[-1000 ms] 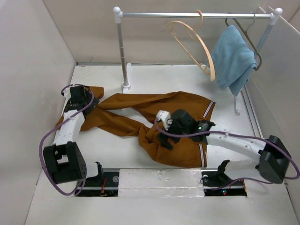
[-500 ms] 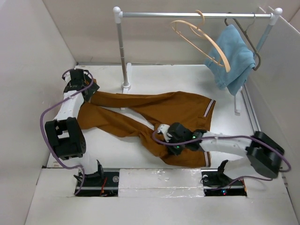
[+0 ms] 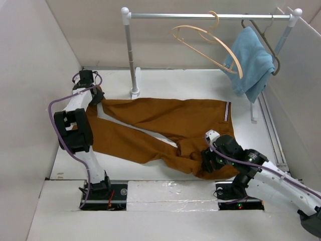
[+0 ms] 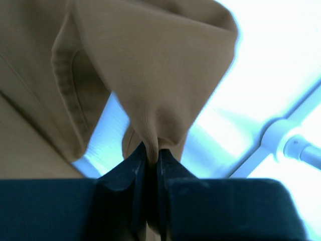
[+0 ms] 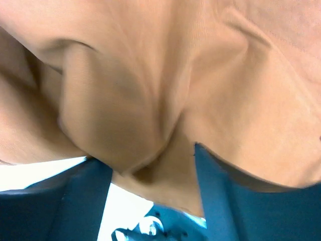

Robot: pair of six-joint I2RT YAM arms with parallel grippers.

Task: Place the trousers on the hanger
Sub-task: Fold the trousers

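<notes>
Down at the near edge, the right gripper (image 5: 150, 175) stands spread over the waist end of the trousers (image 3: 165, 118), with a bunched fold of rust-brown cloth between its fingers (image 5: 80, 201) but not clamped. Over at the far left, the left gripper (image 4: 152, 160) is pressed together on a pinch of the leg hem, the cloth rising like a tent just ahead of its tips. Between the two grippers the trousers lie stretched out on the table (image 3: 200, 83), legs toward the left gripper, waistband beside the right one. This looks like the spreading-out step, with hanging not yet begun. Well beyond both grippers, up on the rail (image 3: 200, 16), the hanger (image 3: 226, 49) hangs tilted and bare, just beside the blue cloth (image 3: 251, 60). As I judge it, the next move calls for a firm bite on the waist from the right gripper. Then comes a fold, so the garment can go over the hanger's lower bar.
</notes>
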